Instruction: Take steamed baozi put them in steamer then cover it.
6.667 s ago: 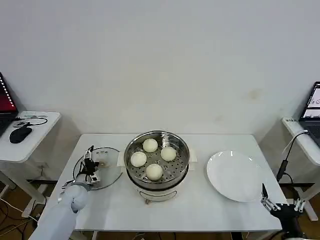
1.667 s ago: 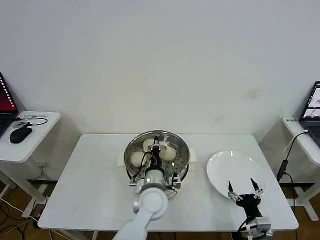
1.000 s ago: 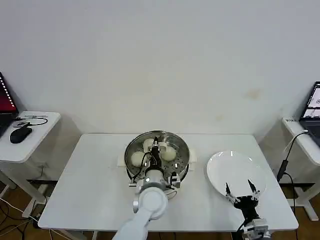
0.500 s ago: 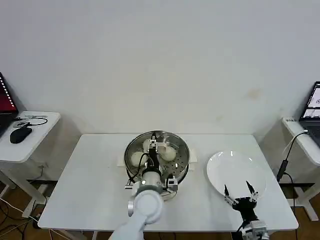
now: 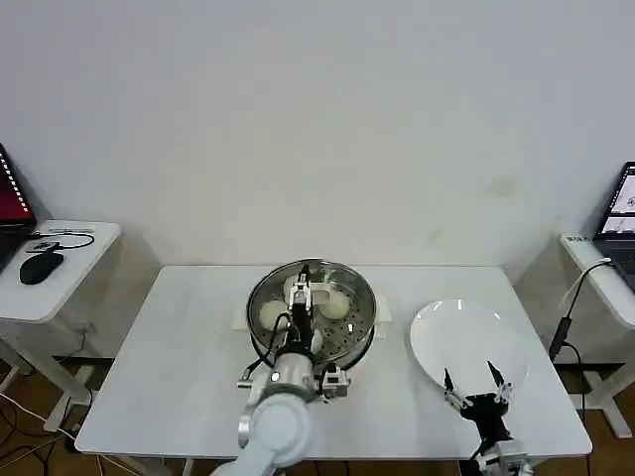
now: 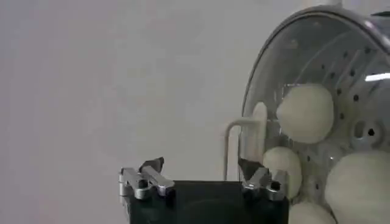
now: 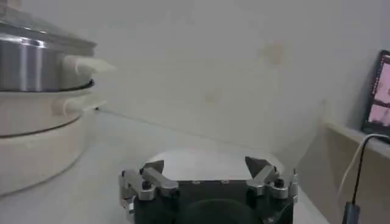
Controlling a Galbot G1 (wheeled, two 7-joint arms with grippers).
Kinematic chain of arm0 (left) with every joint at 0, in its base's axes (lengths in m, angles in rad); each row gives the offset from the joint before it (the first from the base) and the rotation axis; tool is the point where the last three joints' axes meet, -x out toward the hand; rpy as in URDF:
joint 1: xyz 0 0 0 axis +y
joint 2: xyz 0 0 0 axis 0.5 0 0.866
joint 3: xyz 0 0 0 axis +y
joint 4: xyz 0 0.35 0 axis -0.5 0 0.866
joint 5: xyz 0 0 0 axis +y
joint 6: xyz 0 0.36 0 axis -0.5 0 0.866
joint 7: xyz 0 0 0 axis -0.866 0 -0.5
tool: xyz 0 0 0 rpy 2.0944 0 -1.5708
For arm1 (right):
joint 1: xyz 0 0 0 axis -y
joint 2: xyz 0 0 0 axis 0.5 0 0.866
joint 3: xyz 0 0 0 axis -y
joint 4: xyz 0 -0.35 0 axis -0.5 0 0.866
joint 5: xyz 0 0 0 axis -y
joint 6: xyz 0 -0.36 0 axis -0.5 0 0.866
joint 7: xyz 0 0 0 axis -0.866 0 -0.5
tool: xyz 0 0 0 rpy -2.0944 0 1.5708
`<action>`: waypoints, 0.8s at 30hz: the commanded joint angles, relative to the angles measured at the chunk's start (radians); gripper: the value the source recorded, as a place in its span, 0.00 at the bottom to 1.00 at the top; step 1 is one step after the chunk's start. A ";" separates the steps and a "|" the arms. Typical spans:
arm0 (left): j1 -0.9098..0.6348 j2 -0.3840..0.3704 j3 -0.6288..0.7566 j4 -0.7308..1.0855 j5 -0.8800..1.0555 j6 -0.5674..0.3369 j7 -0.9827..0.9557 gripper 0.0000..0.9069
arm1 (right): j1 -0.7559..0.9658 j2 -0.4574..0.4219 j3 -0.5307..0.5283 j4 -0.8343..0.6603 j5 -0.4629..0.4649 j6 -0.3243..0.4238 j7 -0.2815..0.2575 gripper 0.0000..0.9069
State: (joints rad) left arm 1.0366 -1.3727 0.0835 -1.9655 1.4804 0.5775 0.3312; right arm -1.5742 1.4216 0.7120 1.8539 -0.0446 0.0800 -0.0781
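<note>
The steamer [image 5: 382, 315] stands mid-table with the clear glass cover [image 5: 347, 327] resting on it. Through the glass I see baozi [image 5: 273, 314] on the perforated tray, also in the left wrist view [image 6: 304, 112]. My left gripper [image 5: 301, 297] hovers open over the cover. In the left wrist view the gripper [image 6: 201, 165] has the cover's pale handle [image 6: 244, 143] beside one fingertip, not pinched. My right gripper [image 5: 474, 382] is open at the near edge of the white plate [image 5: 466, 337], holding nothing; it also appears open in its wrist view [image 7: 205, 165].
A side table with a black mouse [image 5: 40, 266] and a laptop stands at the left. Another with a laptop [image 5: 623, 213] and a cable [image 5: 568, 322] stands at the right. Bare tabletop [image 5: 189, 347] lies left of the steamer.
My left arm has risen and moved over the steamer, close to the cover's handle. The cover stays on the steamer. The right gripper moved left and down to the plate's near edge.
</note>
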 commanded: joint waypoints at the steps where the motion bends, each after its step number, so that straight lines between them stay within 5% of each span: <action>1: 0.088 0.067 -0.053 -0.165 -0.096 -0.008 -0.040 1.00 | -0.008 -0.008 0.003 0.000 0.005 0.023 0.011 1.00; 8: 0.271 0.112 -0.235 -0.341 -0.410 -0.065 -0.233 1.00 | -0.025 -0.037 0.001 0.027 0.120 0.067 0.049 1.00; 14: 0.555 0.105 -0.577 -0.348 -0.924 -0.283 -0.526 1.00 | -0.072 -0.084 0.009 0.090 0.226 0.089 0.032 1.00; 20: 0.642 0.063 -0.837 -0.241 -1.577 -0.487 -0.613 1.00 | -0.100 -0.106 0.003 0.129 0.231 0.057 -0.006 1.00; 24: 0.705 0.062 -0.911 -0.172 -1.896 -0.528 -0.629 1.00 | -0.141 -0.144 0.009 0.140 0.249 0.054 -0.019 1.00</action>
State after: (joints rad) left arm 1.4941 -1.3007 -0.4363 -2.2177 0.6052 0.3030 -0.0965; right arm -1.6529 1.3355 0.7154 1.9456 0.1307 0.1360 -0.0736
